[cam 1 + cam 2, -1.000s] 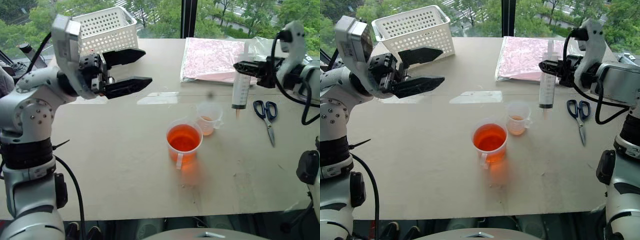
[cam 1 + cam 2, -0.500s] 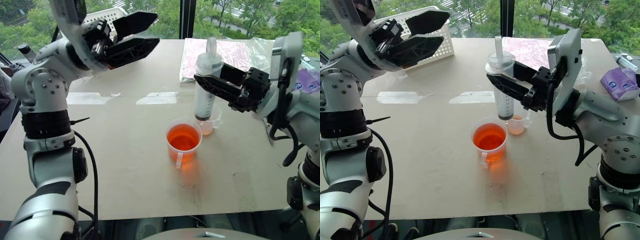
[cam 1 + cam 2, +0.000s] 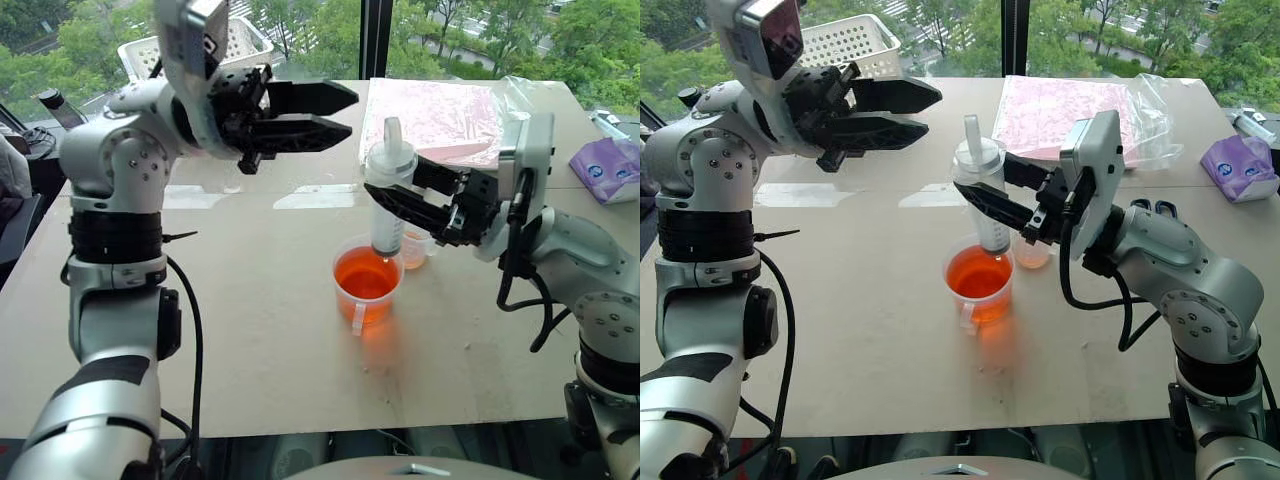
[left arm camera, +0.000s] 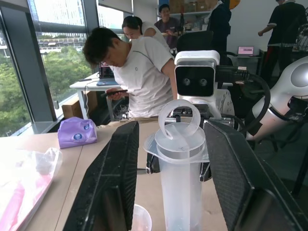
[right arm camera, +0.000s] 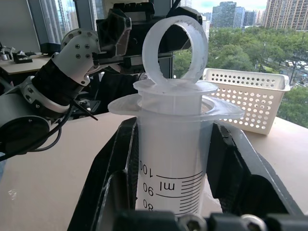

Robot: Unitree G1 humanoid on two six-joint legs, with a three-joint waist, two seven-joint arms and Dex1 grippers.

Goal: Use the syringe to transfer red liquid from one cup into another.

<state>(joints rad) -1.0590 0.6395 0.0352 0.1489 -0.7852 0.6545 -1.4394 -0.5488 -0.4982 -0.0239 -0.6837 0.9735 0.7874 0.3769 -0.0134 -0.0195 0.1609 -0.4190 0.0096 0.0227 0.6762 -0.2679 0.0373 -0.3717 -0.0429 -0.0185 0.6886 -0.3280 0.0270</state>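
Observation:
My right gripper (image 3: 395, 190) is shut on the barrel of the syringe (image 3: 386, 225) and holds it upright. The plunger ring points up. Its tip hangs at the mouth of the handled cup (image 3: 352, 300), over the red liquid (image 3: 365, 277); I cannot tell whether it dips in. The smaller clear cup (image 3: 416, 250) stands just behind, partly hidden by the syringe. My left gripper (image 3: 350, 113) points level toward the plunger top, a short way off, open and empty. In the left wrist view the plunger ring (image 4: 179, 122) shows beyond the fingers (image 4: 115, 183).
A white perforated basket (image 3: 240, 40) stands at the table's far left. A pink packet in a plastic bag (image 3: 440, 110) lies at the far middle, and a purple tissue pack (image 3: 605, 165) at the far right. Scissors (image 3: 1145, 207) lie behind my right arm. People (image 4: 139, 72) are beyond the table.
My right gripper carried the syringe left and toward me, from beside the small cup to over the handled cup. My left gripper swung right toward the plunger and its fingers narrowed.

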